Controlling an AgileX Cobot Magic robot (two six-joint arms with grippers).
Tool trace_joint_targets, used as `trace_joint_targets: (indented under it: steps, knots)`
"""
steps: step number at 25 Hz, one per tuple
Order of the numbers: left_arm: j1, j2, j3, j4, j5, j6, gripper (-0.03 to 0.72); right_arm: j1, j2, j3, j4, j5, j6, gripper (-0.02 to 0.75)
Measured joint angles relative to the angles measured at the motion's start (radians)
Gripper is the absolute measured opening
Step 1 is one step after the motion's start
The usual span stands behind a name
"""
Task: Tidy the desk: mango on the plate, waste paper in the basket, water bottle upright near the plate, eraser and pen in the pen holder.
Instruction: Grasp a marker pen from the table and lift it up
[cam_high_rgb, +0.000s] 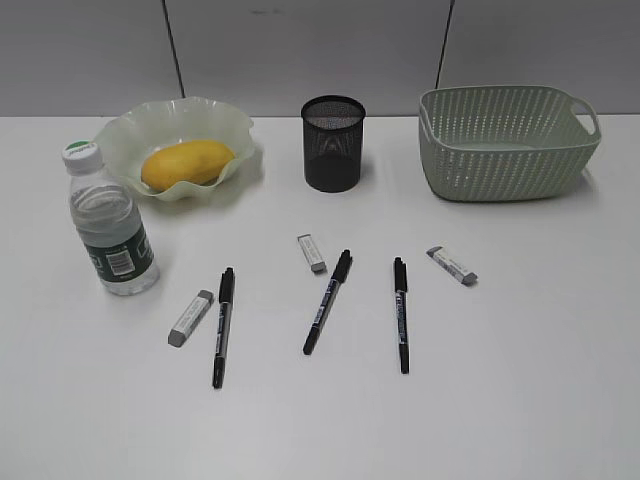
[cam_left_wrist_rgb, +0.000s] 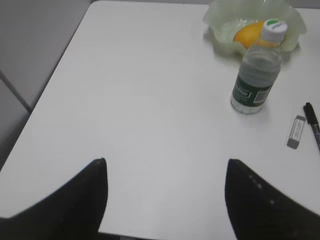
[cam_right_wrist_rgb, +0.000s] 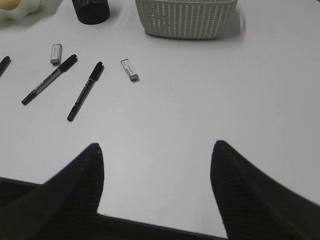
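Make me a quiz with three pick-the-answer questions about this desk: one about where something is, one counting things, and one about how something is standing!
1. Where is the mango?
A. in the basket
B. on the plate
C. in the pen holder

2. How many pens lie on the desk?
A. one
B. three
C. five

3. How is the bottle?
A. upright
B. on its side
C. upside down

Answers:
1 B, it sits in the wavy green plate.
2 B, three black pens lie in front.
3 A, its white cap points up.

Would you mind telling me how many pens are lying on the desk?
3: left pen by the bottle, middle pen before the holder, right pen.
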Motion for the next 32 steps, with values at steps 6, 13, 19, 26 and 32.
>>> trace_joint_targets:
  steps: [6, 13, 19, 26, 32]
  knots:
    - [0.031, -0.124, 0.097, -0.025, 0.0, -0.003, 0.514, 0.0, 0.0, 0.0, 0.001, 0.0, 0.0, 0.528]
    - [0.035, -0.172, 0.128, -0.034, -0.07, -0.002, 0.507, 0.0, 0.047, -0.005, 0.001, -0.014, 0.0, 0.528]
    - [0.035, -0.172, 0.128, -0.037, -0.07, 0.0, 0.507, 0.001, 0.427, -0.022, 0.065, -0.135, 0.0, 0.528]
    - [0.036, -0.173, 0.128, -0.048, -0.071, 0.012, 0.498, 0.019, 1.092, -0.115, 0.32, -0.33, -0.13, 0.528]
    - [0.036, -0.173, 0.128, -0.048, -0.071, 0.017, 0.498, 0.132, 1.508, -0.328, 0.378, -0.43, -0.154, 0.528]
